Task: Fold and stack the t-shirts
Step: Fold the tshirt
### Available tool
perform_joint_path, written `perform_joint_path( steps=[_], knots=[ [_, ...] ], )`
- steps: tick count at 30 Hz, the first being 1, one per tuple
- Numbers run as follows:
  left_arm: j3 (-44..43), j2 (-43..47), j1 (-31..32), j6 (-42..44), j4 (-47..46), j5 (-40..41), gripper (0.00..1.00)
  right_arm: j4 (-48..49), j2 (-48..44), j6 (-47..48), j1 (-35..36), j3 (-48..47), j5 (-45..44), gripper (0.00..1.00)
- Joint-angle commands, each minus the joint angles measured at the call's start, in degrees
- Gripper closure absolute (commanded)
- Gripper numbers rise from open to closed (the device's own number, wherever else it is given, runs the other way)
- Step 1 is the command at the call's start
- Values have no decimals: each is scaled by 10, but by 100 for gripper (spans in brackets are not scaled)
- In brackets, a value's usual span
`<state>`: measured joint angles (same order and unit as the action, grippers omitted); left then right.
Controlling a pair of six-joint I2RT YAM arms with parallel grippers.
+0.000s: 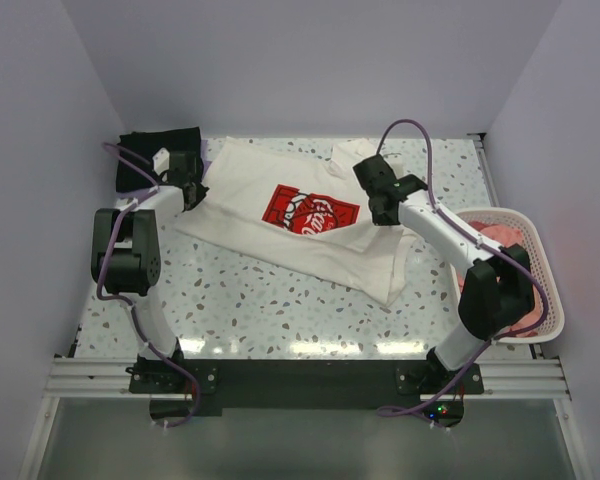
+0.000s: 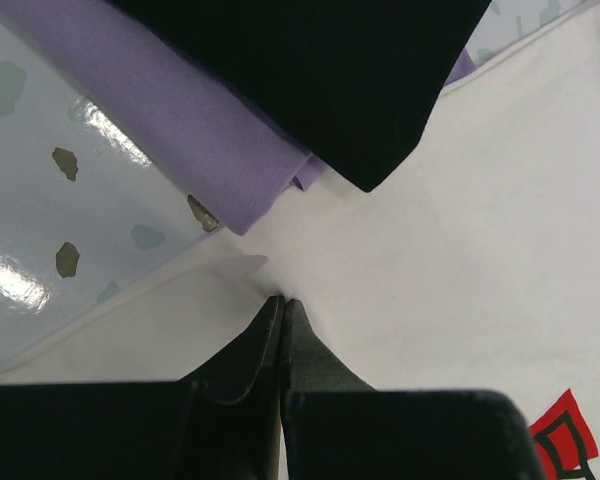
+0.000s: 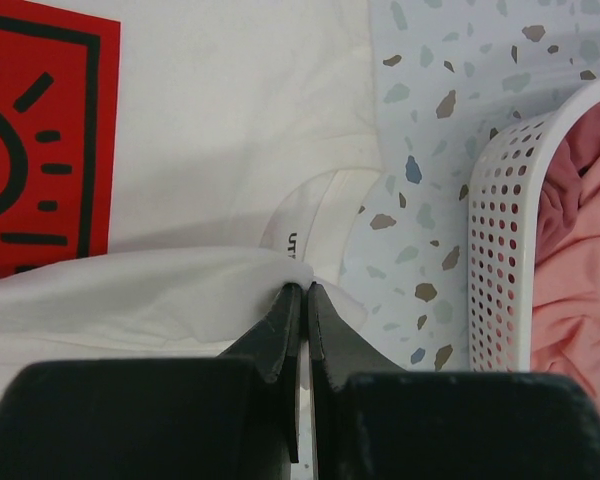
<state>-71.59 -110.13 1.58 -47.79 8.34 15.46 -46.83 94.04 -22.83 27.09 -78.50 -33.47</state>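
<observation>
The cream tee (image 1: 242,222) lies spread between both grippers: the left gripper (image 2: 283,300) pinches its left edge, and the right gripper (image 3: 300,288) pinches its right edge (beside the collar).

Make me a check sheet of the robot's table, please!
Surface: speckled table, shiny.
Job's things: cream t-shirt spread out; black t-shirt lying over the lavender t-shirt, far left; pink t-shirt in the basket.
Clutter: only that white basket, on the right.
Jaws: left jaws shut on the cream t-shirt's edge; right jaws shut on its lifted fold.
Cables: purple cables along both arms.
Surroundings: plain pale walls.
</observation>
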Motion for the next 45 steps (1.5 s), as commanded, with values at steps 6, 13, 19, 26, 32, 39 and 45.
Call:
perform_joint_path(
  steps=[6,13,19,26,32,39,45],
  knots=[
    [-6,26,0,2,-9,22,98,9,-29,8,-14,6,-12,100],
    [-11,25,-2,3,-11,20,98,12,-25,8,-22,14,-3,100],
    [-16,19,-3,7,-15,13,98,17,-18,6,-27,20,1,100],
    [-29,10,-3,12,-17,9,98,25,-4,4,-34,22,8,100],
    [-49,-10,-3,16,-18,-3,98,27,33,3,-36,-6,17,100],
    [-54,-29,-3,18,-20,-15,93,25,63,8,-36,-43,16,100],
    [-46,-24,-3,25,-30,-24,77,20,86,13,-39,-65,3,96]
  ],
)
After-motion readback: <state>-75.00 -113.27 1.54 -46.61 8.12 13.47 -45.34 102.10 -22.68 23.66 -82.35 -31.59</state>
